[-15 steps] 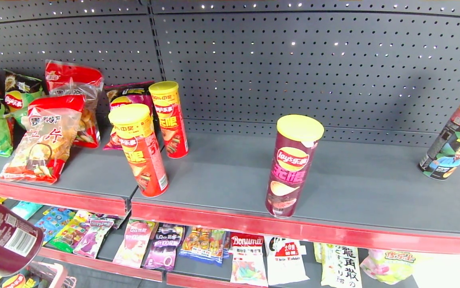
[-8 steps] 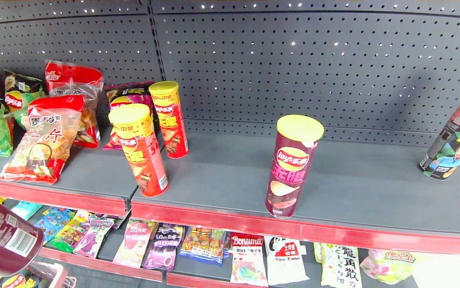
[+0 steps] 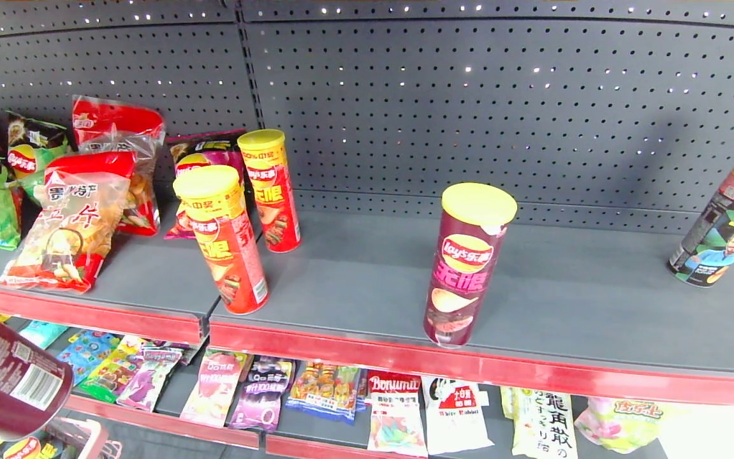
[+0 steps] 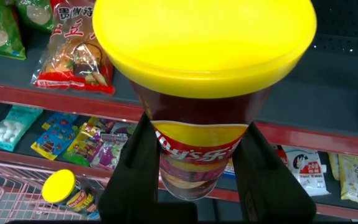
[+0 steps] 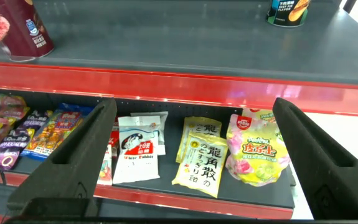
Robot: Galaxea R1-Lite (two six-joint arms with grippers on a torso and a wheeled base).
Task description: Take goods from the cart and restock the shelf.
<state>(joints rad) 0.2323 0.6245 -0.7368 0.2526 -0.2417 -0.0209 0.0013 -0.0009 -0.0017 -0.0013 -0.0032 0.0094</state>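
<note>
Behind everything stood a dark grey perforated metal back panel [image 3: 469, 127], tiny points of light glinting through its holes, a vertical seam splitting it left of centre. The flat grey metal shelf [image 3: 571, 299] carried a glossy red front strip [image 3: 532, 373], and pale floor [image 3: 711, 433] showed low on the right.

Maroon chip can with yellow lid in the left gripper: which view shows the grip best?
Left wrist view: the maroon can sits between both black fingers, yellow lid toward camera. Head view catches its barcoded side at the corner. Right wrist view faces the red shelf edge.
</note>
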